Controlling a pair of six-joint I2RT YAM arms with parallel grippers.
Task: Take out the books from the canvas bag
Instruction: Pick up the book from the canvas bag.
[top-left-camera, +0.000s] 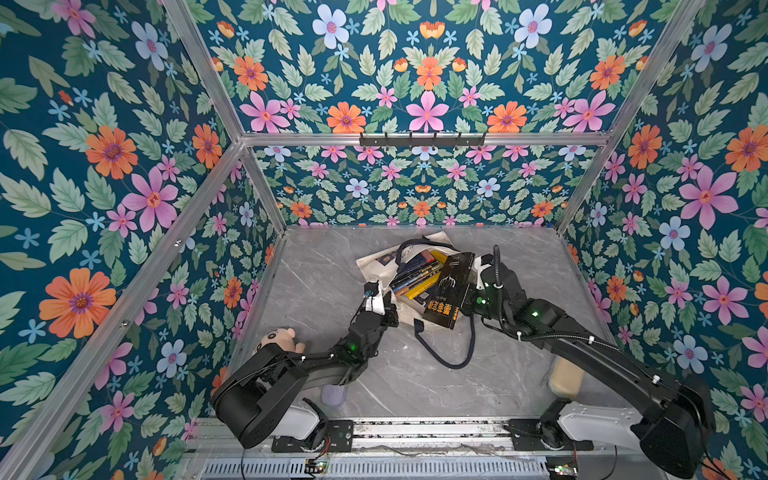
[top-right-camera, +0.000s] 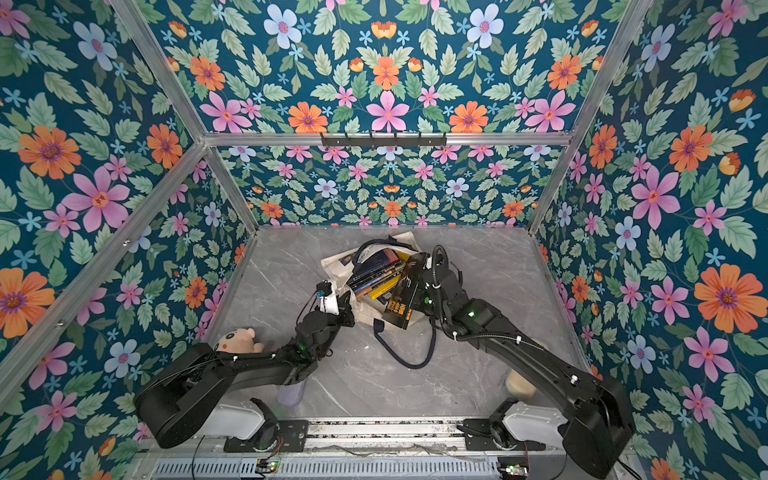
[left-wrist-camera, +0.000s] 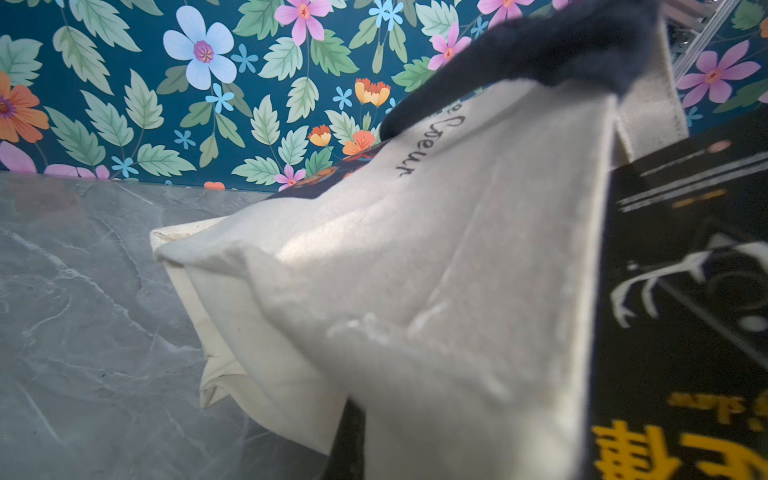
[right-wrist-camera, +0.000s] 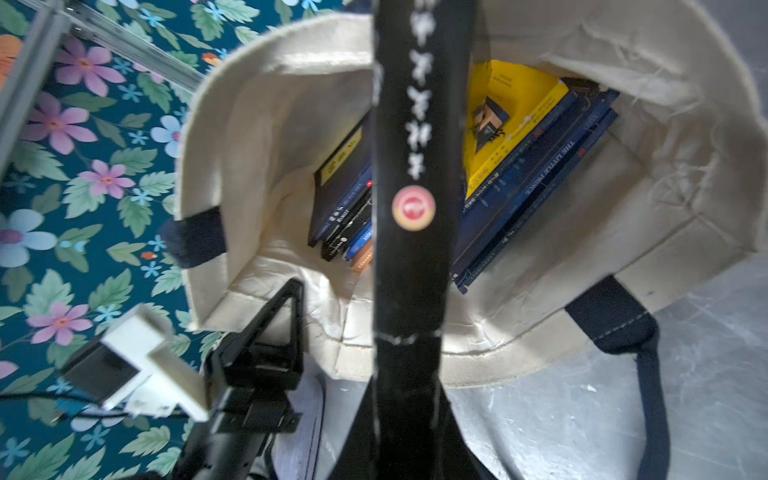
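Centre of the grey marble table (top-left-camera: 324, 266), and the canvas bag (top-left-camera: 374, 266) lies on its side with its mouth turned toward the arms, seen in both top views (top-right-camera: 336, 266). The left gripper (top-left-camera: 380, 297) is at the mouth's left rim, jaws pressed together on a fold of the cream cloth, and that pinch shows again in a top view (top-right-camera: 336, 301). The left wrist view is almost filled by the bag's wall (left-wrist-camera: 415, 270), with script lettering near the navy strap. Over on the other side, the right gripper (top-left-camera: 469, 299) is clamped on the edge of a black book (top-left-camera: 449, 291) with yellow characters at its near end. The book is tilted up across the bag's mouth, above the rest of the stack (top-right-camera: 405, 291). The right wrist view catches it spine-on (right-wrist-camera: 415, 166), a red round sticker on the spine. Behind it, the other books (right-wrist-camera: 519, 145) sit deep inside the bag (right-wrist-camera: 257, 145), navy spines with a bright yellow cover on top. From above they fan out in the opening (top-left-camera: 415, 274). One navy handle (top-left-camera: 469, 345) loops loose on the table in front of the bag. A plush toy (top-left-camera: 278, 336) lies near the left arm, well apart from the bag.
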